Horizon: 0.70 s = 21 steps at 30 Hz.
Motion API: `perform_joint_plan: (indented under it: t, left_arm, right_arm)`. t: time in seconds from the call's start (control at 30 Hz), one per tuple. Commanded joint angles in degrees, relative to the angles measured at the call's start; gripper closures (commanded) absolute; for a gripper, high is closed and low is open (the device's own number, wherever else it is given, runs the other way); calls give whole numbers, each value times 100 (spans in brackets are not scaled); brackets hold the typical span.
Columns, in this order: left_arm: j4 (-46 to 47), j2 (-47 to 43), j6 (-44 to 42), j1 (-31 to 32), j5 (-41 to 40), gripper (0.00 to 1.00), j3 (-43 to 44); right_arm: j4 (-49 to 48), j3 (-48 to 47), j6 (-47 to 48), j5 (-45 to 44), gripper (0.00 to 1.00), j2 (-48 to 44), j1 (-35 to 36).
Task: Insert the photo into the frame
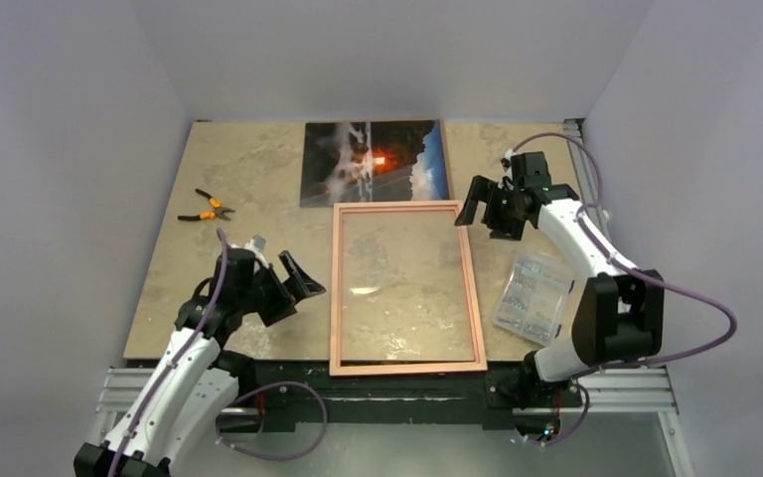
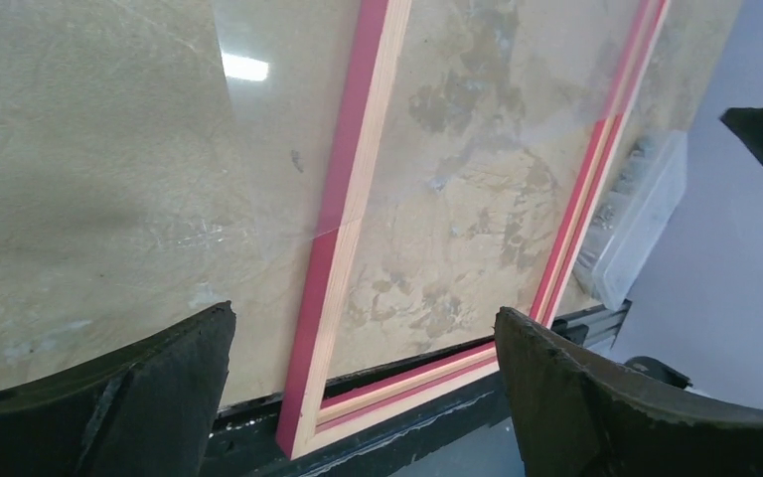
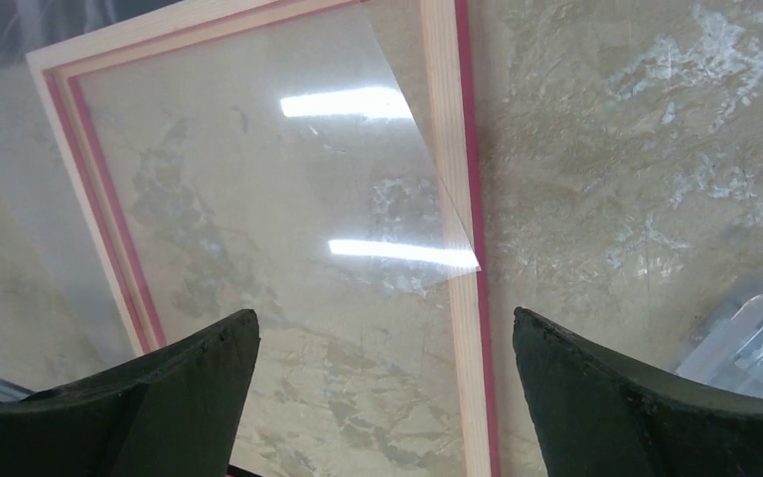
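Note:
The photo (image 1: 374, 162) lies face up at the far middle of the table, showing its orange sun. The frame (image 1: 407, 288) lies just in front of it, tan wood side up with pink edges. It also shows in the left wrist view (image 2: 343, 229) and the right wrist view (image 3: 442, 119). A clear sheet (image 3: 358, 169) lies skewed across the frame, one corner over its right rail. My left gripper (image 1: 293, 283) is open and empty, left of the frame's left rail (image 2: 363, 328). My right gripper (image 1: 482, 214) is open and empty above the frame's far right corner (image 3: 385, 323).
Orange-handled pliers (image 1: 206, 207) lie at the far left. A clear plastic box of small parts (image 1: 534, 295) sits right of the frame, also in the right wrist view (image 3: 755, 338). The frame's near rail overhangs the table's front edge.

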<state>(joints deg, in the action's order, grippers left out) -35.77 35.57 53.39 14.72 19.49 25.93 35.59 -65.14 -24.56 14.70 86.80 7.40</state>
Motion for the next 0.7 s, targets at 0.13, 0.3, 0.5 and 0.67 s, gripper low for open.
perform_joint_plan:
  t: [0.13, 0.3, 0.5, 0.67]
  left_arm:
    - [-150, 1570, -746, -137, -527, 1, 1115]
    - [749, 2419, -873, -636, 107, 6, 1168]
    - [2072, 3054, -716, -1166, 649, 13, 749]
    - [3061, 3657, -462, -1259, 891, 19, 461]
  right_arm:
    - [-226, 799, -272, 808, 3, -899, 28]
    - [-735, 1668, -733, 1513, 3, -1211, 55]
    - [-1186, 2221, -1054, 1993, 4, -1455, 68]
    - [-1709, 2590, -1439, 2322, 4, -1515, 82]
